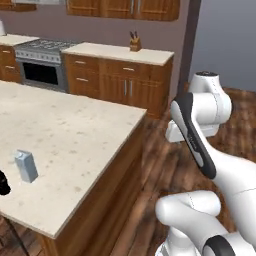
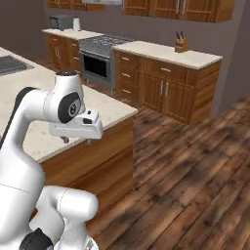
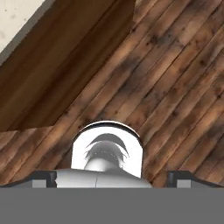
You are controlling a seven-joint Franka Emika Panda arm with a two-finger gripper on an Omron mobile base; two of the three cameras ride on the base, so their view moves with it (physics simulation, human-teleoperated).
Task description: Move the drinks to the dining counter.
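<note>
A pale blue-grey gable-top carton (image 1: pixel 26 166) stands upright on the dining counter (image 1: pixel 85 135), near its front left part. The counter's pale speckled top also appears in the right base view (image 2: pixel 105 105), with a dark sink (image 2: pixel 10 63) set into it at the far left. My gripper (image 2: pixel 77 141) hangs beyond the counter's corner, above the wooden floor and well to the right of the carton. In the hand view the two fingertips (image 3: pixel 43 179) stand wide apart, so the gripper (image 3: pixel 113 180) is open with nothing between them; below lie floor planks and the counter's wooden side (image 3: pixel 57 57).
Against the back wall are a stove (image 1: pixel 42 50) and a wooden cabinet run with a knife block (image 1: pixel 134 44) on top. A small appliance (image 2: pixel 61 22) sits on the far counter. A dark object (image 1: pixel 2 182) shows at the left edge. Wooden floor (image 2: pixel 185 166) spreads to the right.
</note>
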